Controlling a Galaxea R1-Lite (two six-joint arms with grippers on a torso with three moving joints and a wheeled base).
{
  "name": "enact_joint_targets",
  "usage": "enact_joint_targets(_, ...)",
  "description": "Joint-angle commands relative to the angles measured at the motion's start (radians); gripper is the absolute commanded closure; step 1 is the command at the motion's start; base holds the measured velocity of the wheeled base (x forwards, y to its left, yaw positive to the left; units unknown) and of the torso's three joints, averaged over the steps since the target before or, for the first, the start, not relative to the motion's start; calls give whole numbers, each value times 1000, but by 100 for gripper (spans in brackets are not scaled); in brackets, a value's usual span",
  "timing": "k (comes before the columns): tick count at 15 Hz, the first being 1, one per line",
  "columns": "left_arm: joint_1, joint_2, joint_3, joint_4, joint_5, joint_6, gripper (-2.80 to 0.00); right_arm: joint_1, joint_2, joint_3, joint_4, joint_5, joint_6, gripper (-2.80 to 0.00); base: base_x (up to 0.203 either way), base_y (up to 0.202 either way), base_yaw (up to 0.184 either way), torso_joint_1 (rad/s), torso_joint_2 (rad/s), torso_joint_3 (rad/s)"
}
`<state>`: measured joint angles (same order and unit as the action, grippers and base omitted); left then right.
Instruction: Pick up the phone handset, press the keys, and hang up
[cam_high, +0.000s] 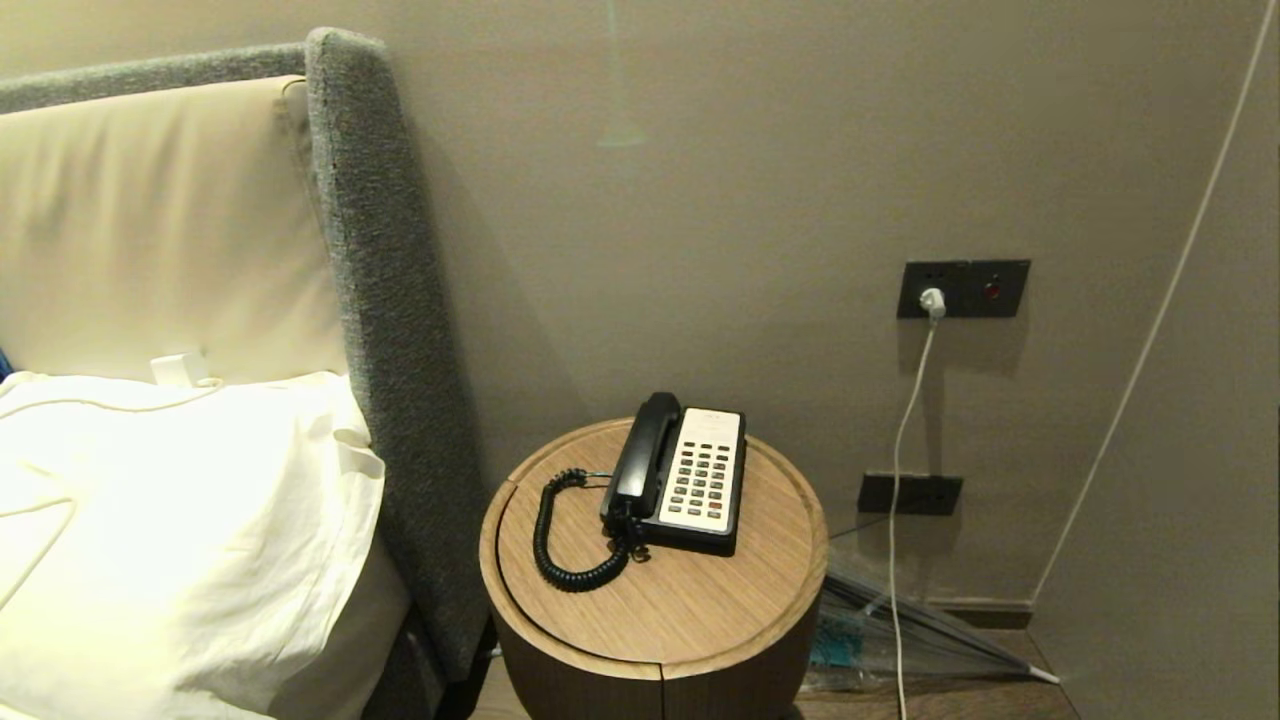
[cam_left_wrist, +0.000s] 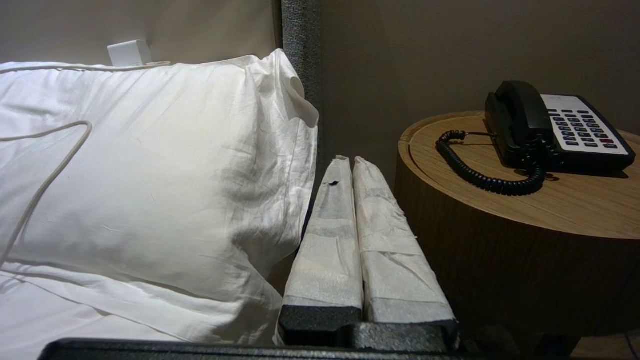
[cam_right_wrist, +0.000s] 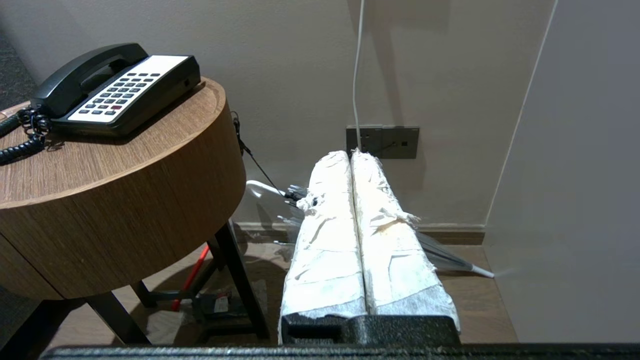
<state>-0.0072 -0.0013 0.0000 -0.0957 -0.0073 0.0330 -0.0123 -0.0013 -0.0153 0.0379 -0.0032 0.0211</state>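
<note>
Glossy black plastic forms the phone handset (cam_high: 640, 455), a long slim receiver with rounded ends. In the head view it is seen resting in its cradle along the left side of the phone base (cam_high: 702, 480), whose pale face carries rows of dark keys. Its long axis runs from the near edge of the round wooden bench (cam_high: 660, 600) toward the wall, tilted slightly rightward at the far end. A black coiled cord (cam_high: 565, 540) loops out from its near end across the bench top. A white pillow (cam_high: 170, 530) and a grey padded headboard (cam_high: 385, 300) are seen on the left, and a white cable (cam_high: 905, 470) hangs from a dark wall socket (cam_high: 962, 288) on the right. Neither arm is shown here.

In the left wrist view, the left end effector (cam_left_wrist: 348, 161) is seen low between the pillow (cam_left_wrist: 150, 165) and the side of the bench (cam_left_wrist: 500, 240), its white-wrapped fingers (cam_left_wrist: 327, 240) pressed together and empty. The handset (cam_left_wrist: 517, 117) lies beyond, well apart, with the cord (cam_left_wrist: 480, 172) curled in front of it.

In the right wrist view, the right end effector (cam_right_wrist: 350, 155) is seen beside the bench (cam_right_wrist: 125, 200), below its top, with wrapped fingers (cam_right_wrist: 395, 260) closed against each other and nothing gripped. The handset (cam_right_wrist: 82, 70) sits on the base (cam_right_wrist: 135, 95), well apart, its length slanting away toward the wall.
</note>
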Motion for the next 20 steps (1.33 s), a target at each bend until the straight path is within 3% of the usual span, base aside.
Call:
enact_joint_targets(1, 0, 1, 40, -1, 0, 1, 0, 0, 1, 0, 0, 0, 2, 0, 0, 0, 0, 0, 0, 0)
enact_joint_targets(20, 0, 1, 40, -1, 0, -1, 0, 0, 0, 0, 0, 0, 1, 0, 0, 0, 0, 0, 0, 0)
